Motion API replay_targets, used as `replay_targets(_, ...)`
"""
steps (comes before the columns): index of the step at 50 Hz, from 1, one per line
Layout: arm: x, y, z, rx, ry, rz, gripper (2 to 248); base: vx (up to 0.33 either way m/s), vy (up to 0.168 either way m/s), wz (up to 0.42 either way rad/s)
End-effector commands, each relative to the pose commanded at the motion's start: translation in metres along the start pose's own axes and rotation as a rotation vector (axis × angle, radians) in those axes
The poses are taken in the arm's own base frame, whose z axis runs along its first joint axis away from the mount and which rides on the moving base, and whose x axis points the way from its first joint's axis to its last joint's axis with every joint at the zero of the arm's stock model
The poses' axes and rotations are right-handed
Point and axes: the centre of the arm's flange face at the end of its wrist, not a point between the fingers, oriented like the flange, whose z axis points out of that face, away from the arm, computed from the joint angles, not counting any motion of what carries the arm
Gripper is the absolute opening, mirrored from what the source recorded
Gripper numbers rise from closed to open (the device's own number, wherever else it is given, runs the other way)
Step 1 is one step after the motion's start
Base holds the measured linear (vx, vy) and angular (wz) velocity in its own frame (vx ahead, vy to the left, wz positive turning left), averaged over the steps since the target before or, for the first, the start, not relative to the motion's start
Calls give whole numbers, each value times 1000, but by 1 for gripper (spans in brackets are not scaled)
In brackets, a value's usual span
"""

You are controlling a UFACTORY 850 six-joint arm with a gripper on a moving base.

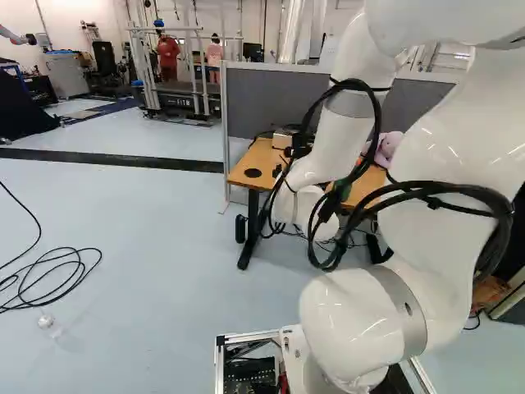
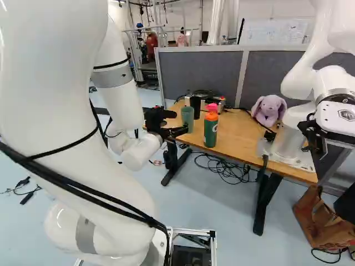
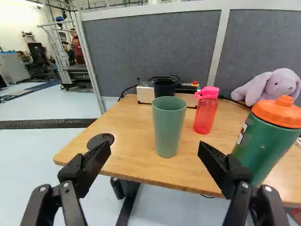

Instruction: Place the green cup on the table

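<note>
So the pincer (image 2: 180,131) is standing wide open right now, fingers spread well apart, and the wrist view is showing the green cup (image 3: 168,129) straight ahead of the gap. The cup is standing upright on the table (image 3: 129,153), lining up between the two fingertips but sitting farther out than they're reaching, so neither finger is touching it. One finger is overlapping the green bottle (image 3: 265,143) with the orange lid in that view, and I honestly can't tell whether they're touching or just passing close. The other finger is pointing toward a black disc (image 3: 100,139) in the tabletop, near the table's edge. Past the cup and off toward the bottle's side, a pink bottle (image 3: 206,113) is standing on the table. Farther out behind the cup, a black cup (image 3: 164,88) is showing by a box (image 3: 145,94), with a grey divider (image 3: 150,47) rising beyond. A purple plush (image 3: 277,87) is sitting beyond the green bottle, and another robot (image 2: 285,141) is standing on the table, past that bottle from the pincer.
</note>
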Motion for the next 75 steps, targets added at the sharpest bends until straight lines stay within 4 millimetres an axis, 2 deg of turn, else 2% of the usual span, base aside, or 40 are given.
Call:
replay_targets(24, -9, -2, -51, 57, -5, -10, 247, 0, 0, 0)
replay_targets(75, 2, -2, -47, 103, -61, -17, 247, 0, 0, 0)
